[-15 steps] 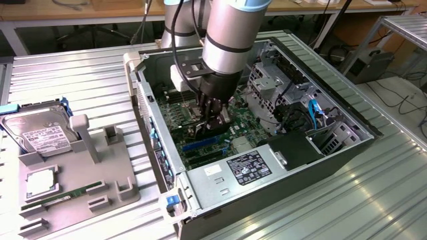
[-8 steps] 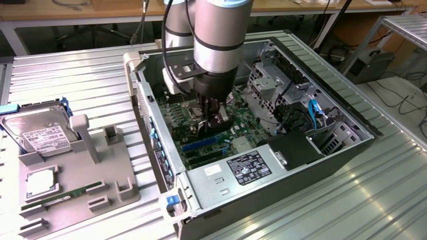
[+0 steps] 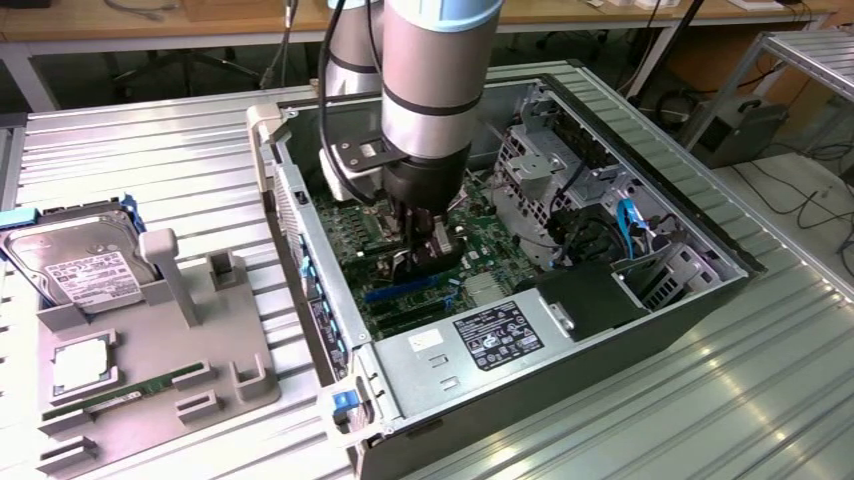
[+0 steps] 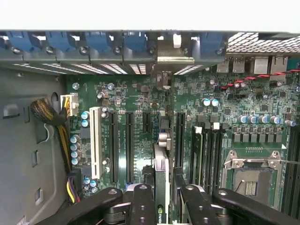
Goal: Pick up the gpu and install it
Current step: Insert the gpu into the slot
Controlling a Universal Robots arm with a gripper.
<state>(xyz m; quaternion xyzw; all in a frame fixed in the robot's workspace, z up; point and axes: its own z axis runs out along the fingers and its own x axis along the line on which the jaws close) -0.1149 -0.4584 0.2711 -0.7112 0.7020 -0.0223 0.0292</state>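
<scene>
Ribbed metal bench point(image 3: 160, 150). Open computer case point(image 3: 694, 300) lying on its side, mid-bench. Grey fixture tray point(image 3: 247, 375) toward exterior view's left, just beside case, holding hard drive point(image 3: 74, 262), RAM stick point(image 3: 114, 400), CPU point(image 3: 83, 365).

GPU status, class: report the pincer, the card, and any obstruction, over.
Pincer shut on gpu, inside the open computer case. Card edge-on over the motherboard slots, bracket toward rear openings. Nothing blocking.

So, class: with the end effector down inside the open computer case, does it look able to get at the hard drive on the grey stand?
Probably not as things stand. The end effector is inside the case, gripping the gpu over the motherboard; the hard drive sits outside, beyond the case wall.
</scene>
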